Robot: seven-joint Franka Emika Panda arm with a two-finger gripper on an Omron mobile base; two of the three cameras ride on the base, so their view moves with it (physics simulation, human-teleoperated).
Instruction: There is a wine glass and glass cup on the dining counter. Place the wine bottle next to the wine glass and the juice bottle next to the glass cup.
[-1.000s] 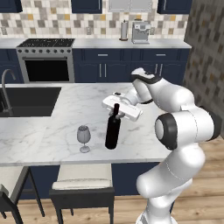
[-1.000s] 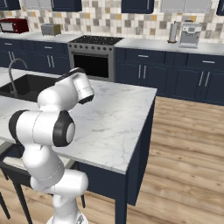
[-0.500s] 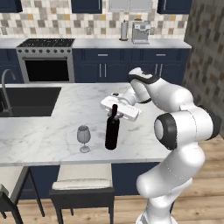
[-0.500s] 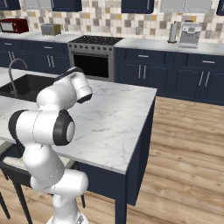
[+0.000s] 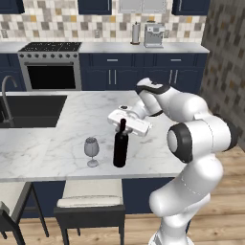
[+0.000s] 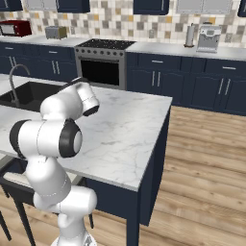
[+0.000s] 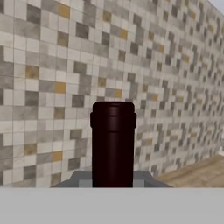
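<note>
The gripper (image 5: 123, 122) is clamped on the neck of the wine bottle (image 5: 120, 147), jaws closed around it just under the cap, and the bottle stands upright with its base on or just above the dining counter (image 5: 57, 148); contact at the foot is too close to call. The grip sits high on the neck, probably because that is the slimmest part the two fingers can span, and it keeps the hand clear of the glassware below.

Just beside the bottle, at its nine o'clock in the left base view, stands the wine glass (image 5: 91, 151), apart from it, not touching. So the bottle looks to be where the task wants it, and lowering it to the counter seems the step in hand.

Shapes and surfaces now. The bottle is tall, slim, near-black and glossy, narrowing to a thin neck. In the hand view its dark red cap (image 7: 113, 144) rises as a smooth cylinder at six o'clock, against a mottled backsplash of small grey, cream and ochre tiles. The glass is clear, with a rounded bowl, thin stem and flat round foot; it looks light and easy to tip. The counter is white marble with soft grey veins on a navy base.
</note>
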